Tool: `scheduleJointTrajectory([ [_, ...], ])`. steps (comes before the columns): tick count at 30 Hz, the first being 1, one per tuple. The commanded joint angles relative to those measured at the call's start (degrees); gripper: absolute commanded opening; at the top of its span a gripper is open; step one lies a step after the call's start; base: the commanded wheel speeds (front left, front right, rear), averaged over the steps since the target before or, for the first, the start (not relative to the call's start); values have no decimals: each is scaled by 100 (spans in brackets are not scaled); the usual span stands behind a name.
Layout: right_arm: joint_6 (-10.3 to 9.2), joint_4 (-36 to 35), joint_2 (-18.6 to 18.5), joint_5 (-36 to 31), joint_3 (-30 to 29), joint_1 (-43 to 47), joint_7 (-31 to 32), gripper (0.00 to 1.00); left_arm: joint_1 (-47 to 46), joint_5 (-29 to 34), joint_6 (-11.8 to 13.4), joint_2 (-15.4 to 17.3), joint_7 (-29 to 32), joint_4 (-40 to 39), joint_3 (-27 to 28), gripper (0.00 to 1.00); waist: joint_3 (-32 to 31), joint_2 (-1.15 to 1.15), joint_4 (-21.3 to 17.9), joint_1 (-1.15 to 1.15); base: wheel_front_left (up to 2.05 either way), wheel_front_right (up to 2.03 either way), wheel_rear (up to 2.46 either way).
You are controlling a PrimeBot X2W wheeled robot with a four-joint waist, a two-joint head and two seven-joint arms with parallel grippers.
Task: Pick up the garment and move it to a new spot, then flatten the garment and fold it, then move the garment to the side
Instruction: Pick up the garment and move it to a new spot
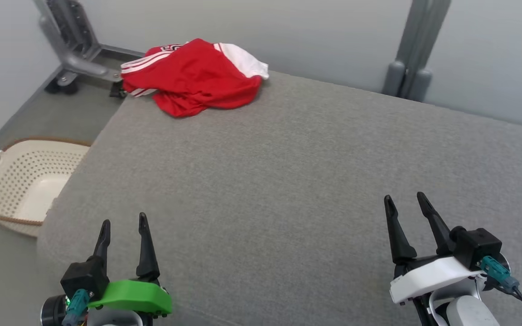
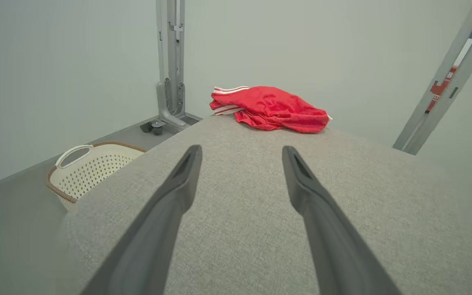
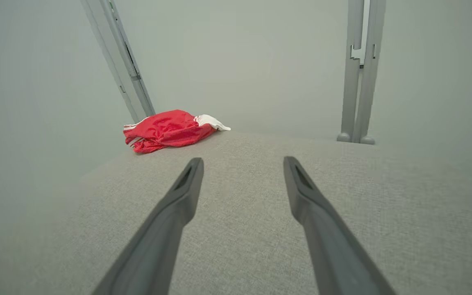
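Crumpled red garment [image 1: 193, 77] of shiny cloth, white side stripes, 1 white panel: heaped at the far left corner of the grey fabric-covered bench [image 1: 265, 181], its left side right at the bench's rim. Nothing touches it; I judge the pick-up not yet begun. The layers are bunched over each other, so a pinch on a raised ridge looks the likeliest way to lift it.

Wide bare cloth lies between garment and me, room enough to spread and fold.

Left tool [image 1: 124, 218], green-cased, sits at the near left edge, its 2 fingers spread, holding nothing. Right tool [image 1: 403, 196], white-cased, sits near right, 2 fingers spread, also empty. Both point toward the far side, well apart from the garment, placed for a forward reach.

Cream perforated plastic basket [image 1: 21, 176] stands on the floor left of the bench. Grey metal stand [image 1: 75, 59] on casters stands beyond the garment's corner.
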Motion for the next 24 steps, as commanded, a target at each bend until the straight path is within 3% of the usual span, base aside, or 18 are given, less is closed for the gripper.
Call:
scheduleJointTrajectory([
  [1, -5, -27, -15, 18, 11, 36, 16, 100, 46, 10, 34, 16, -3, -23, 29, 100, -37, 0, 503, 0, 0, 0, 0],
  [16, -5, -192, -16, -51, 86, -47, 111, 100, 124, -77, 96, 15, -3, -191, 42, 100, 118, 0, 673, 0, 0, 0, 0],
  [24, -6, -638, -20, -314, 25, -302, 326, 100, -401, -28, -14, 66, -3, -288, 297, 100, 821, 0, 470, 0, 0, 0, 0],
])
